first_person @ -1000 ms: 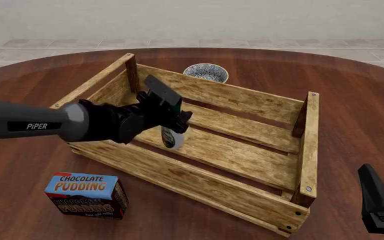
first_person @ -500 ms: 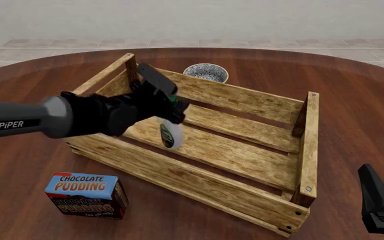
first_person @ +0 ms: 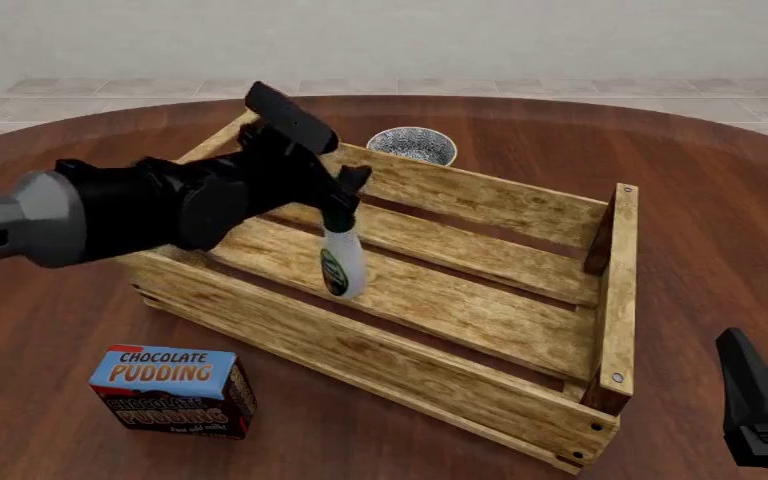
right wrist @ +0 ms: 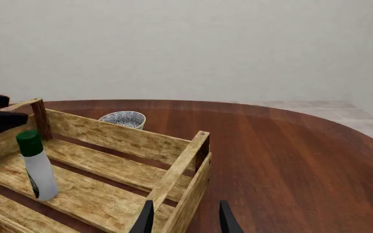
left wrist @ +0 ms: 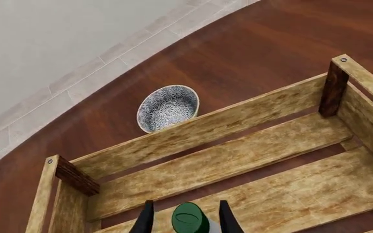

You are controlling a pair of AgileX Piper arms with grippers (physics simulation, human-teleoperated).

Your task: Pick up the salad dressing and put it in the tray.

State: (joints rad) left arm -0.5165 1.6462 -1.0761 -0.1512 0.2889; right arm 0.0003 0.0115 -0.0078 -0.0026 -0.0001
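- The step in hand looks like the retreat after the release: the salad dressing (first_person: 341, 262) stands on the slatted floor of the tray (first_person: 398, 365), toward the left end of the crate, so the placing itself seems done.
- The left gripper (first_person: 344, 190) has let go and risen above the bottle's dark cap. In the left wrist view its two fingertips (left wrist: 146, 219) flank the green-topped cap (left wrist: 190, 218) with a clear gap on each side, so it appears wide open and no longer clamping.
- In the right wrist view the bottle (right wrist: 37, 166) stands free on a floor slat, with the left gripper's dark tips just above its cap.
- The bottle's long axis is close to vertical, cap up and base down on the wood; the oval label faces the front camera.
- My judgement for the next move: keep lifting the left arm straight up and clear of the cap without nudging it, since a slim upright bottle would tip easily.
- The right gripper (right wrist: 185, 218) hangs idle near the crate's right end, fingers parted and holding nothing.
- A patterned bowl (first_person: 411, 145) sits beyond the crate's far wall, and a chocolate pudding box (first_person: 172, 390) lies on the worktop (first_person: 704, 170) in front of it.
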